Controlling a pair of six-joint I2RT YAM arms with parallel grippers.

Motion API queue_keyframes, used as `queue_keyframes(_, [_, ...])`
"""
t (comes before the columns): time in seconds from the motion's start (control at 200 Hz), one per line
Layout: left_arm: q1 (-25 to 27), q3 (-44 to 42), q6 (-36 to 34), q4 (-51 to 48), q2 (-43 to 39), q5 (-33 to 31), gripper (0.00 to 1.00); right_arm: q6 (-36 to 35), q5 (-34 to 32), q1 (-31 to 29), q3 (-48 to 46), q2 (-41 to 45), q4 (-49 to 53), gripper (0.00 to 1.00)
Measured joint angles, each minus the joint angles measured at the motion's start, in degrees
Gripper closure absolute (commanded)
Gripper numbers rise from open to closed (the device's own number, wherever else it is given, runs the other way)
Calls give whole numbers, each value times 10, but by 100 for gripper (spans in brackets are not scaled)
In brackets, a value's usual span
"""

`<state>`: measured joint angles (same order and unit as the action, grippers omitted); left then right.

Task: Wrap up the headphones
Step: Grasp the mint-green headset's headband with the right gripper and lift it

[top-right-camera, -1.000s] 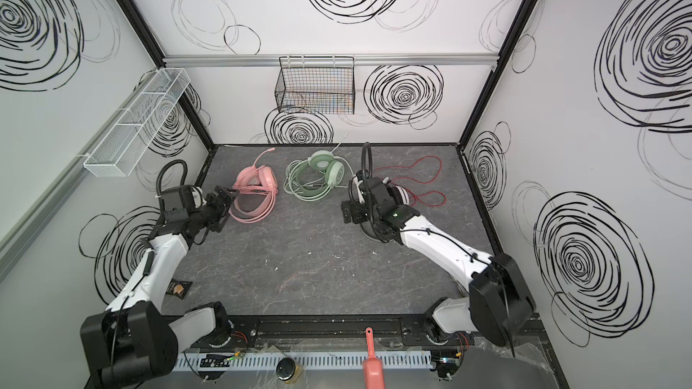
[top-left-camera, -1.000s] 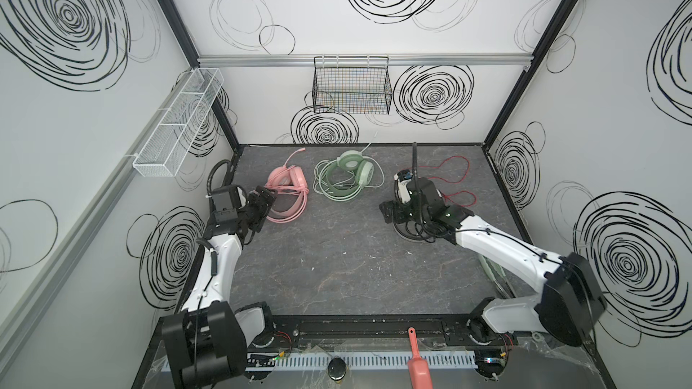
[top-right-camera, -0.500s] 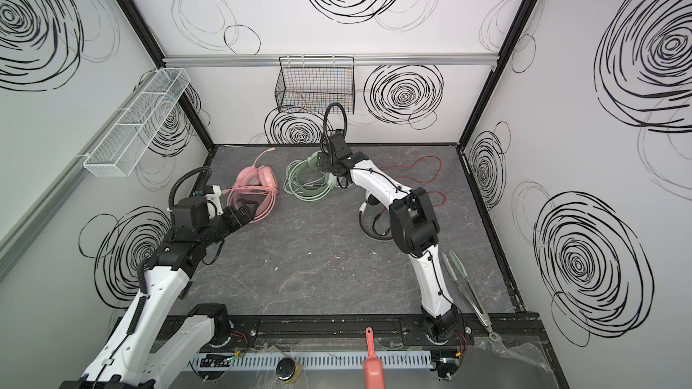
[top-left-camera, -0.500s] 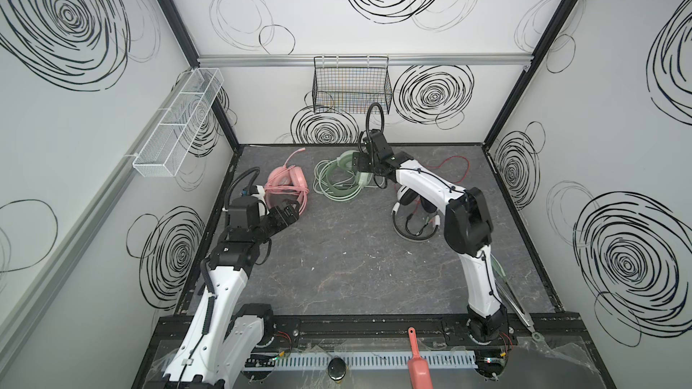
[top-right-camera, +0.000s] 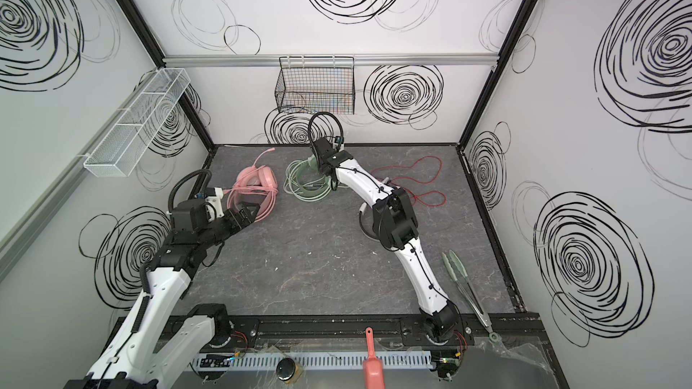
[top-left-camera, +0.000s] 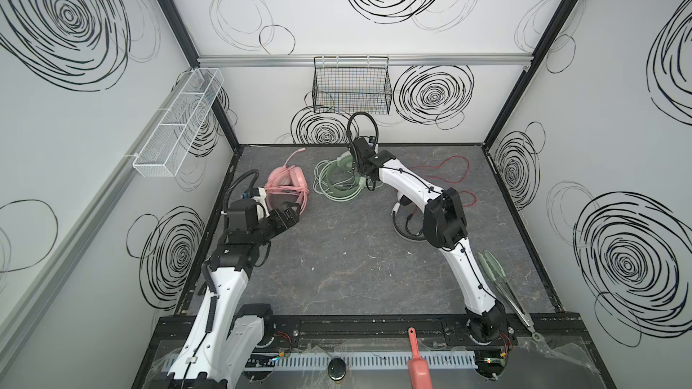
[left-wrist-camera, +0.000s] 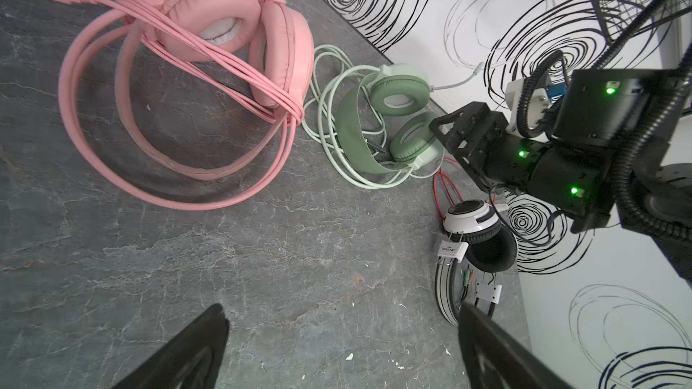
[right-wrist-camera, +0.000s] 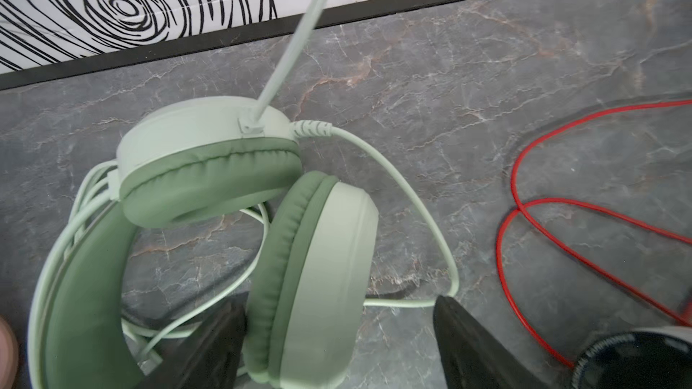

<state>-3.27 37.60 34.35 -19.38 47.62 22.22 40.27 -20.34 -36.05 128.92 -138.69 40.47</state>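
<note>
White walls [top-left-camera: 337, 13] with black spiral scrawls enclose a grey marbled tabletop [top-left-camera: 355, 263]; a black wire basket [top-left-camera: 352, 87] hangs behind

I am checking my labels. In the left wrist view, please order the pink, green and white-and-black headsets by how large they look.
1. Pink headset: largest, though it seems nearest the camera.
2. Green headset.
3. White-and-black headset: looks smallest, but it is partly hidden, so this is unsure.
</note>
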Motion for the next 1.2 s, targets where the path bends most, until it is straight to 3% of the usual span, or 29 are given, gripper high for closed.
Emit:
queue_keyframes(0.245, [0, -2, 0, 2, -3, 7, 2, 13, -8, -8, 28, -7, 0, 23])
queue_keyframes(0.335, [2, -2, 1, 2, -3, 7, 2, 21, 1, -2, 52, -18, -3, 30])
queue_keyframes(1.016, [3, -6, 2, 3, 13, 11, 3, 75, 23, 12, 54, -52, -6, 36])
queue_keyframes(1.201, [3, -6, 2, 3, 13, 11, 3, 78, 35, 13, 39, -52, -19, 54])
